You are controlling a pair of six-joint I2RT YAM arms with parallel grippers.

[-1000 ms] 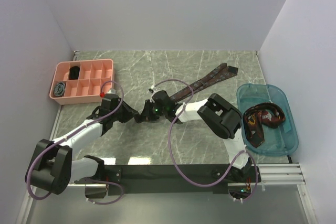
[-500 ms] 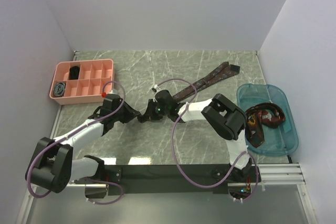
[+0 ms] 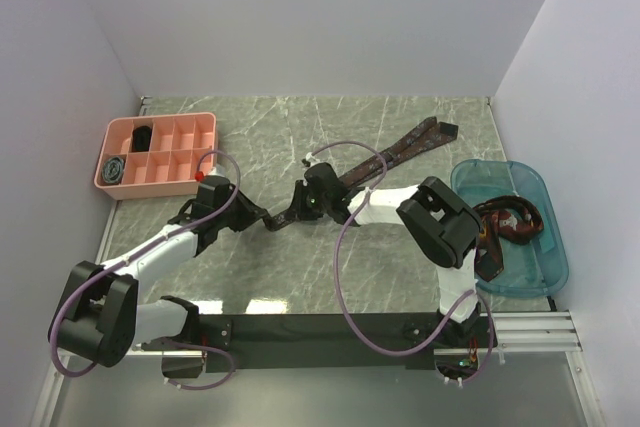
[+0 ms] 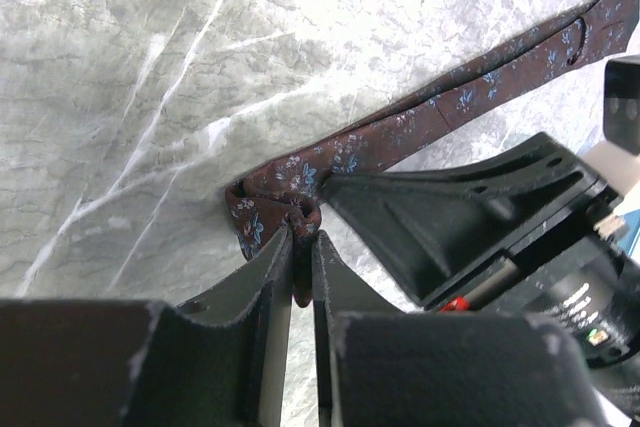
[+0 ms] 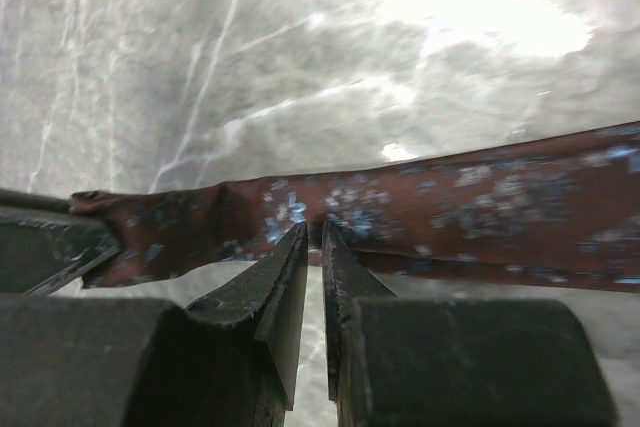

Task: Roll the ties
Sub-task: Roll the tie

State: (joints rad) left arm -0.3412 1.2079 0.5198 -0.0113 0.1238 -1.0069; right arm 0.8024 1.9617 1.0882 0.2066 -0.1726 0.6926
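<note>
A dark maroon patterned tie (image 3: 400,150) lies as a long strip running diagonally toward the back right. Its near end (image 4: 262,209) is folded over, and my left gripper (image 4: 302,239) is shut on that bunched fold. Just along the strip, my right gripper (image 5: 322,232) is shut on the near edge of the tie (image 5: 470,209). In the top view the two grippers are a little apart with a short piece of the tie between them, the left gripper (image 3: 272,219) beside the right gripper (image 3: 296,213). More ties (image 3: 505,225) lie loose in the blue bin.
A pink divided tray (image 3: 190,133) at the back left holds a black coil (image 3: 143,135) and a grey-blue coil (image 3: 115,168). The blue bin (image 3: 535,187) stands at the right edge. Purple cables (image 3: 345,247) loop over the table by both arms.
The right gripper has shifted a little to the right and back. The left jaws have closed tighter on the fold.
</note>
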